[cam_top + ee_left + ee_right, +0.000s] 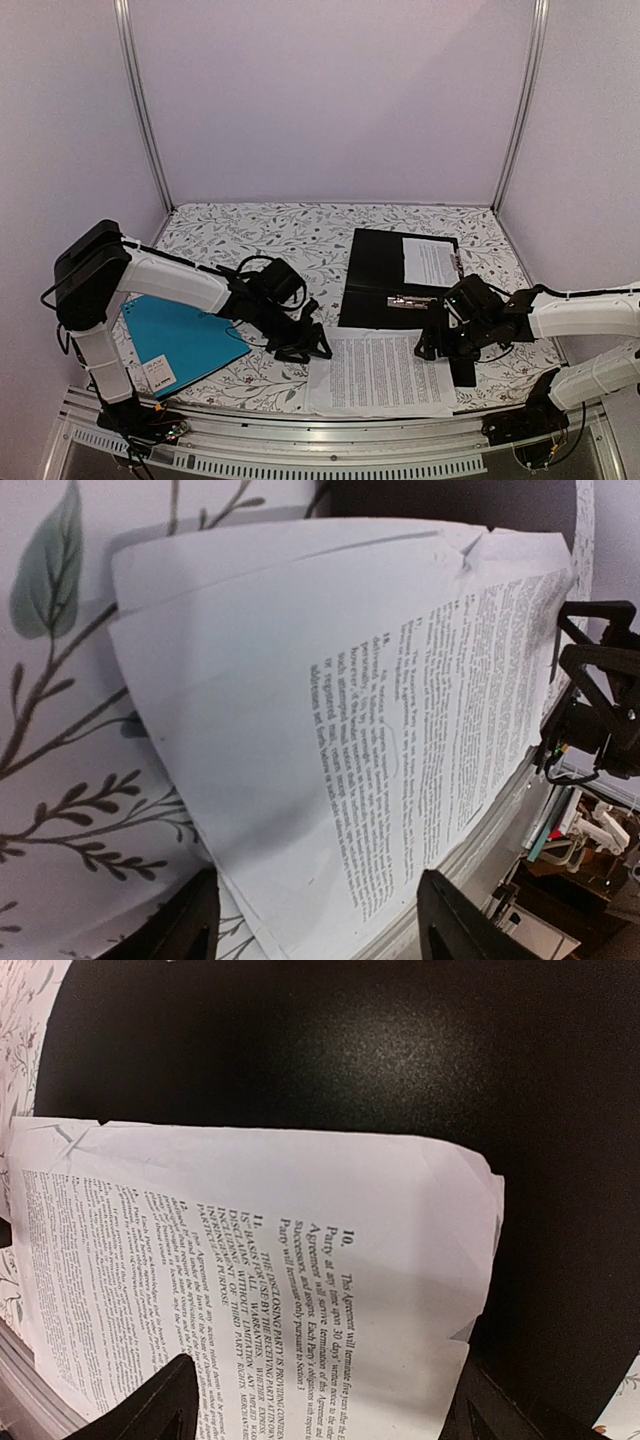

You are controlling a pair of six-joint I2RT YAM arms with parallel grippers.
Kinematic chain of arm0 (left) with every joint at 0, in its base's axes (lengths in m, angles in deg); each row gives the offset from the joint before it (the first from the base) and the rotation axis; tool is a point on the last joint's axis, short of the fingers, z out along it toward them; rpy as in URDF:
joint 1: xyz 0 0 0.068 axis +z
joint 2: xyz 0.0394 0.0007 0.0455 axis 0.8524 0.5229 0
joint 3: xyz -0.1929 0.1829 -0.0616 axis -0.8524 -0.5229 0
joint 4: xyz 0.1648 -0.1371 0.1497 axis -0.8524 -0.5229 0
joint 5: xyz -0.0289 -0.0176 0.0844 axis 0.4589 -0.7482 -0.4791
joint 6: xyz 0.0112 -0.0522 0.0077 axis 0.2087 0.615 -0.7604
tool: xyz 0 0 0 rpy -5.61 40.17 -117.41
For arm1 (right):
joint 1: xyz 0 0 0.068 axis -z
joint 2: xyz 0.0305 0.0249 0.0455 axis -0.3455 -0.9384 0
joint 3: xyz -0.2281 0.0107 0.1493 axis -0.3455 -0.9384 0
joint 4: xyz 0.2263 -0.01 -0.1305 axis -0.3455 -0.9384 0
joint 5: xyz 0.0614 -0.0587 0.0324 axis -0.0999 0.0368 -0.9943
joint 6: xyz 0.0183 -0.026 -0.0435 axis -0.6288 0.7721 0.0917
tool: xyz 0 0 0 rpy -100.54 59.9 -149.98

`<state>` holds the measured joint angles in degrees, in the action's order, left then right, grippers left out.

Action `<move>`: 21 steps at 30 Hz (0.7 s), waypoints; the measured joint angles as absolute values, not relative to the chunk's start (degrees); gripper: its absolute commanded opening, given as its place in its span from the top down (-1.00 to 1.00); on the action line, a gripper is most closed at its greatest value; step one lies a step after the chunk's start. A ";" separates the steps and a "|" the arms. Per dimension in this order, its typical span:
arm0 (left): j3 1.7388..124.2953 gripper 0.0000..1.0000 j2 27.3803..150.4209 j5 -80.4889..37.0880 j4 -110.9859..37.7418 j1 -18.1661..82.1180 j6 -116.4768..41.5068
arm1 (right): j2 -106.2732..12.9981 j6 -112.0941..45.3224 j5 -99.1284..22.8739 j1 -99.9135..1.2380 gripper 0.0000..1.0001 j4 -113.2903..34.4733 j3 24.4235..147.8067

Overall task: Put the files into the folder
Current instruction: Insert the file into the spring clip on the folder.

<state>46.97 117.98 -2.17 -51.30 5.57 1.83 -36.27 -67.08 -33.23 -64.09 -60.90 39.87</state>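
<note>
Slipping risk: only the top sheet could be caught, and the files [380, 372] fanned or creased.
Left gripper [310, 350]: jaws apart astride the files' left edge; no pinch is seen.
Right gripper [440, 350]: jaws wide, nothing held.
Files: laid at the table's [260, 235] near edge, against the open folder [375, 280].
Overhang: sheets could be pushed off.

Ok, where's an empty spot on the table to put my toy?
The back-left cloth, between the black folder, the left arm and the rear wall, is bare. The near edge is crowded: teal folder, files, left claw, right claw.
</note>
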 measured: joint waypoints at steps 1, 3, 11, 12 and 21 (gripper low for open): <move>46.68 -0.11 117.89 -2.17 -51.15 5.75 1.98 | -36.27 -67.28 -33.10 -64.09 -0.74 -60.77 39.80; 45.98 0.04 117.70 -2.32 -51.04 6.05 1.72 | -36.27 -67.74 -32.95 -64.11 -0.73 -60.35 39.67; 44.56 0.21 117.65 -2.11 -49.51 7.06 2.09 | -36.52 -68.63 -32.53 -64.20 -0.71 -58.25 39.12; 44.56 0.22 117.65 -2.08 -49.27 7.08 2.07 | -36.54 -68.79 -32.51 -64.20 -0.70 -57.88 39.04; 44.47 0.44 117.65 -2.13 -48.27 7.80 2.22 | -37.28 -69.25 -31.81 -64.85 -0.69 -56.05 38.93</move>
<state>44.47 117.65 -2.13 -48.27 7.80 2.22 -37.28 -69.25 -31.81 -64.85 -56.05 38.93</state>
